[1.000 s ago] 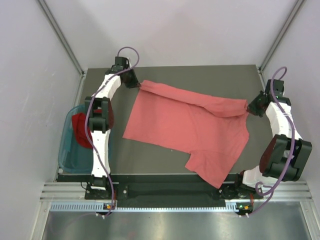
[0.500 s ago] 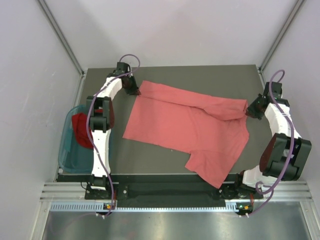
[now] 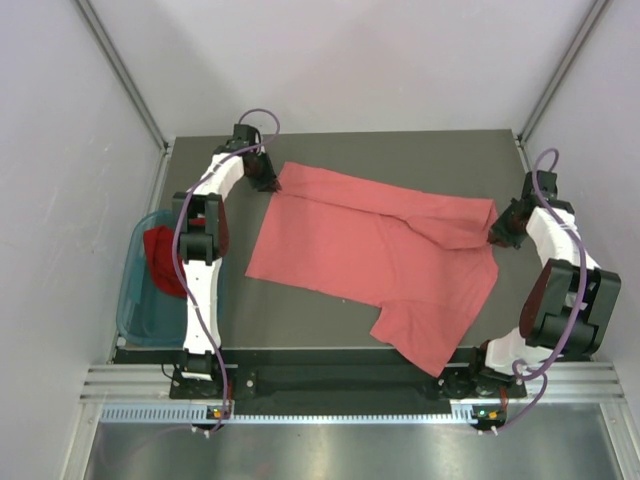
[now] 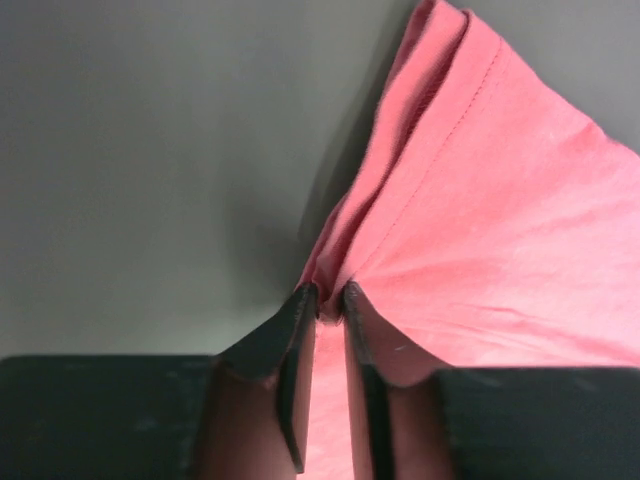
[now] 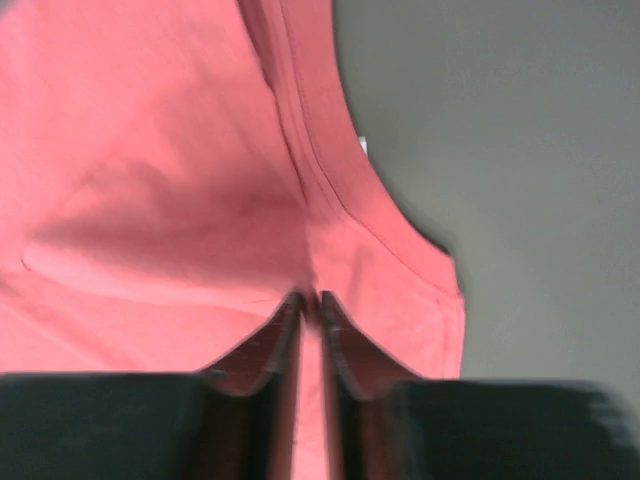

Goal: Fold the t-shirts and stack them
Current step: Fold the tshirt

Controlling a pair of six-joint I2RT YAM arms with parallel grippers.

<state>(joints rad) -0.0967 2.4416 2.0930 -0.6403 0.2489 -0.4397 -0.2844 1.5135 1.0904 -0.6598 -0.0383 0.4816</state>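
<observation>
The salmon-pink t-shirt (image 3: 370,250) lies spread across the dark table, its far edge folded over toward the front. My left gripper (image 3: 266,181) is at the shirt's far left corner. In the left wrist view its jaws (image 4: 330,296) stand slightly apart with a bunched fold of pink cloth (image 4: 500,200) pinched between the tips. My right gripper (image 3: 501,233) is at the shirt's right end. Its jaws (image 5: 310,300) are nearly together on the pink cloth (image 5: 150,150) near a hemmed edge. The deep red t-shirt (image 3: 160,258) lies crumpled in the basket.
A teal plastic basket (image 3: 130,300) sits off the table's left edge beside the left arm. Grey enclosure walls rise around the table. Bare table (image 3: 400,150) shows behind the shirt and along its left side.
Both grippers have drawn a little toward the front and lower. The shirt's folded far edge has slackened and settled onto the table.
</observation>
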